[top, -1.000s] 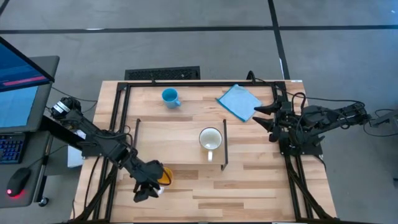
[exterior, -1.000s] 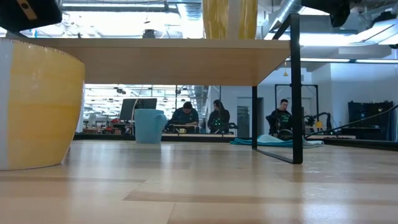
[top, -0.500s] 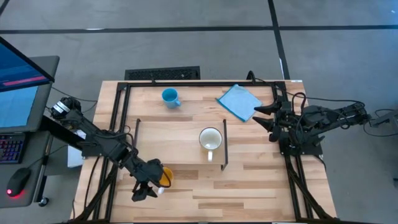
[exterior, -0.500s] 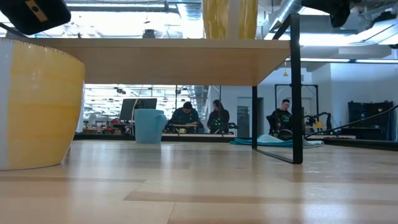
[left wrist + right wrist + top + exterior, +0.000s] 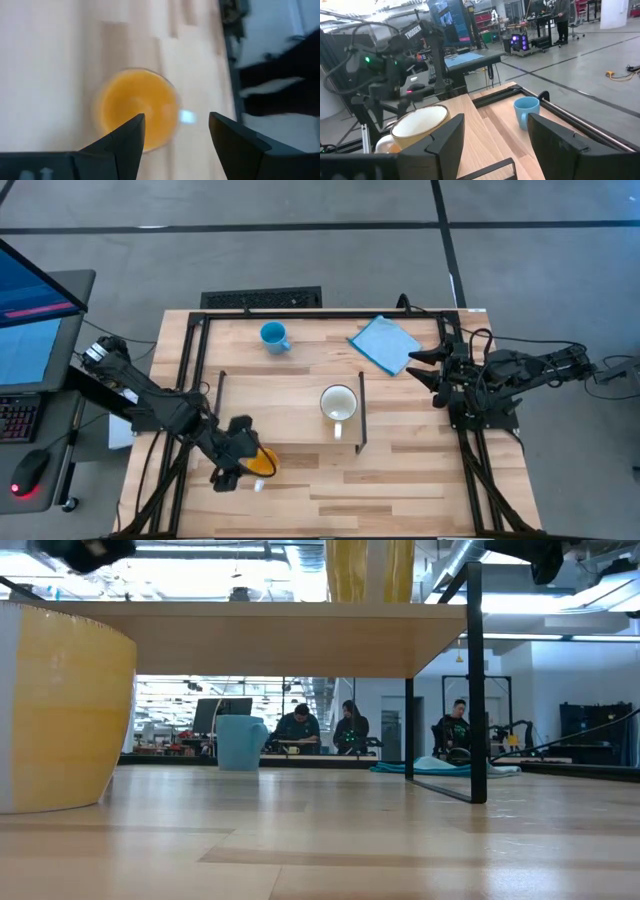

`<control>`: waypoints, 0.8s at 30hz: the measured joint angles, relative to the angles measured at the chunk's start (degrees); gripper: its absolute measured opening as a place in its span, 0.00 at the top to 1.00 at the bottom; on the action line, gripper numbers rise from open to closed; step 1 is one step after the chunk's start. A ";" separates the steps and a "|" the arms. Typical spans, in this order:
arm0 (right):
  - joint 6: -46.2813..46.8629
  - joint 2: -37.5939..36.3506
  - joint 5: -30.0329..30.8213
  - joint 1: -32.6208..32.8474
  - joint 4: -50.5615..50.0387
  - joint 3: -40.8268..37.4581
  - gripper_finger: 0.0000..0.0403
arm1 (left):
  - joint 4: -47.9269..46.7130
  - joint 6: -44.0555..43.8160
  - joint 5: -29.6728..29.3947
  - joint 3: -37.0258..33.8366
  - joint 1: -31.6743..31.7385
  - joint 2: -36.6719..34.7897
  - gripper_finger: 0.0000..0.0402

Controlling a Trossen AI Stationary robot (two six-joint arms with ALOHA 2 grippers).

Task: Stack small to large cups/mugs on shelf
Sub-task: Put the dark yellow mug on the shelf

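We see left gripper (image 5: 228, 468) hovering above orange mug (image 5: 262, 462) at front-left of table (image 5: 420, 480), fingers spread, grasping nothing; mug stands upright on tabletop, off shelf (image 5: 260, 395). Blue mug (image 5: 272, 336) sits at back of table. White mug (image 5: 339, 406) stands on shelf's right end. Blue cloth (image 5: 385, 343) behind. Right gripper (image 5: 421, 367) waits at right edge, fingers apart, empty.

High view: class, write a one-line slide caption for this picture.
Left gripper open above the orange mug on the table; white mug on the shelf; right gripper waits.
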 joint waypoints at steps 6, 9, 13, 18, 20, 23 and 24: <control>0.01 0.01 0.00 -0.01 0.00 -0.01 0.41 | -6.44 0.01 -5.25 3.09 -0.17 0.55 0.47; 0.02 0.01 0.00 0.00 0.00 -0.01 0.41 | -9.21 0.36 -5.15 3.07 -0.61 3.00 0.47; 0.02 0.01 0.00 -0.07 -0.01 -0.01 0.41 | -10.24 3.10 -5.24 3.05 -1.65 6.48 0.47; 0.11 -0.01 0.02 -0.05 -0.02 -0.01 0.41 | -11.34 3.27 -5.16 3.05 -1.85 9.09 0.47; 0.12 0.00 0.01 -0.04 0.00 0.00 0.41 | -11.25 2.56 -4.22 3.05 -1.85 9.56 0.47; 0.11 0.04 0.00 0.00 0.00 0.00 0.41 | -11.16 1.01 -4.19 3.05 -1.85 9.56 0.47; 0.11 0.04 0.00 0.00 0.00 -0.01 0.41 | -11.20 0.00 -4.50 3.05 -1.85 9.52 0.47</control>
